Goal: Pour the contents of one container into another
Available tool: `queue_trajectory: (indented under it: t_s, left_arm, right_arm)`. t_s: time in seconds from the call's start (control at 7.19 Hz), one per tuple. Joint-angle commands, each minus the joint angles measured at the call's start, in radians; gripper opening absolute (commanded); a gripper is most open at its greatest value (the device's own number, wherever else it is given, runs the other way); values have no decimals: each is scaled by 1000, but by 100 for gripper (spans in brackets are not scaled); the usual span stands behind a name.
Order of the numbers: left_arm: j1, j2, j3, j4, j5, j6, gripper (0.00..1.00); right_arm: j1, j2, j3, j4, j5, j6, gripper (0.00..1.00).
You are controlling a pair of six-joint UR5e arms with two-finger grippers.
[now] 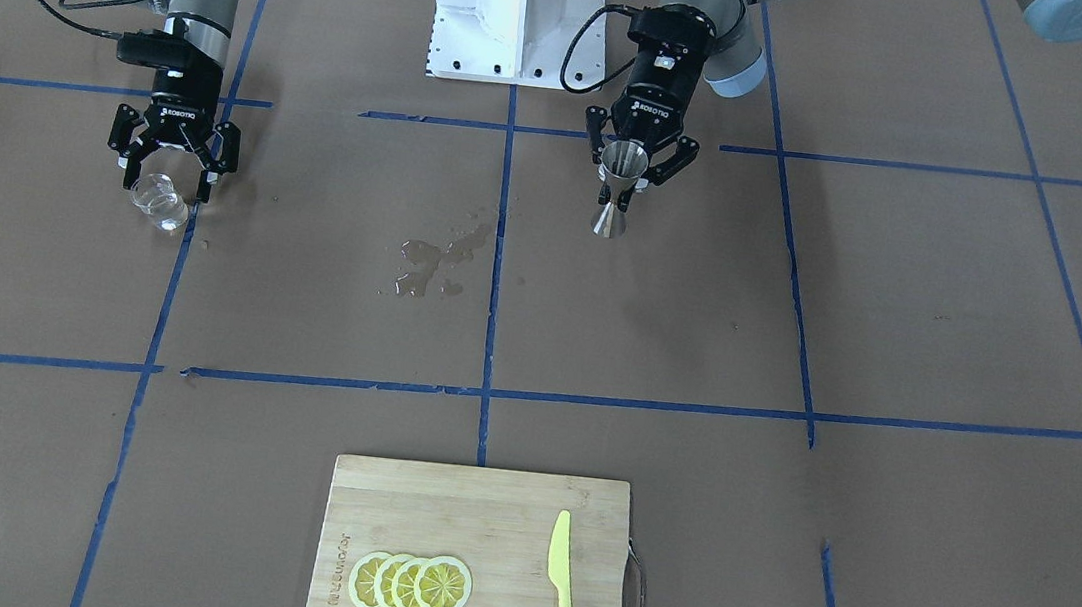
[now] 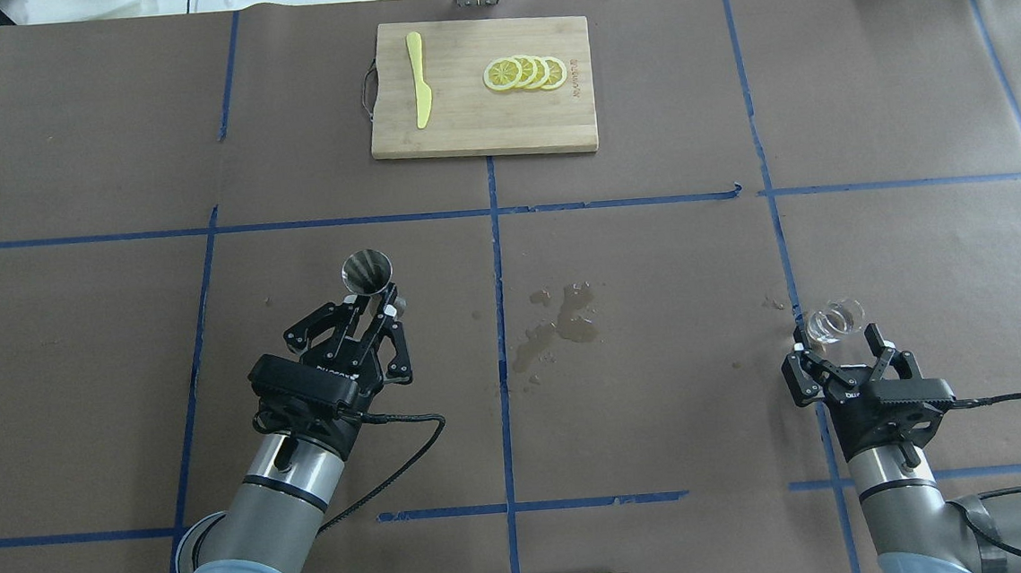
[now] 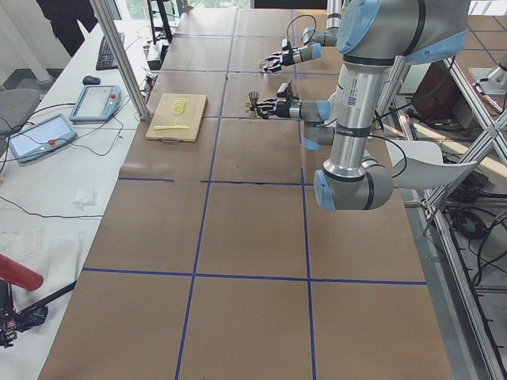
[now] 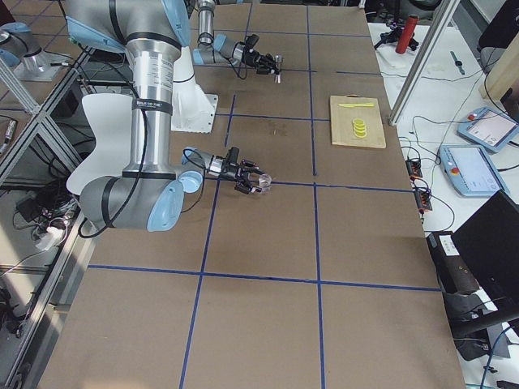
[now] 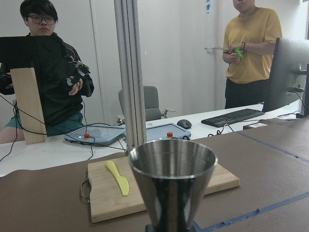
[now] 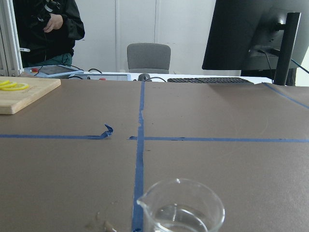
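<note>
The steel hourglass jigger [image 1: 617, 191] is held upright, its open cone up, with my left gripper [image 1: 626, 184] shut on its narrow waist; the left wrist view shows its wide mouth [image 5: 172, 179] close up. Its base does not touch the table. The clear glass cup [image 1: 159, 203] sits on the table on the other side, holding a little clear liquid [image 6: 181, 210]. My right gripper [image 1: 167, 189] is open, its fingers spread wide on either side of the cup without touching it. From overhead, the cup [image 2: 831, 320] lies just past the fingertips.
A puddle of spilled liquid [image 1: 430, 262] lies on the brown paper between the two arms. Across the table, a wooden cutting board [image 1: 479, 508] carries lemon slices [image 1: 411, 583] and a yellow knife [image 1: 563, 587]. The robot's white base [image 1: 520, 10] stands between the arms.
</note>
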Motion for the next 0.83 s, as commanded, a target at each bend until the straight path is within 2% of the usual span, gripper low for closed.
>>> queue_trajectory:
  t_s: [0.0,0.7]
  left_arm:
    - [0,2,2,0,0,0,0]
    - [2,2,2,0,0,0,0]
  right_arm:
    - [2,20,-24,0,2,-1,93]
    - [18,20,-27,0,2,-1,85]
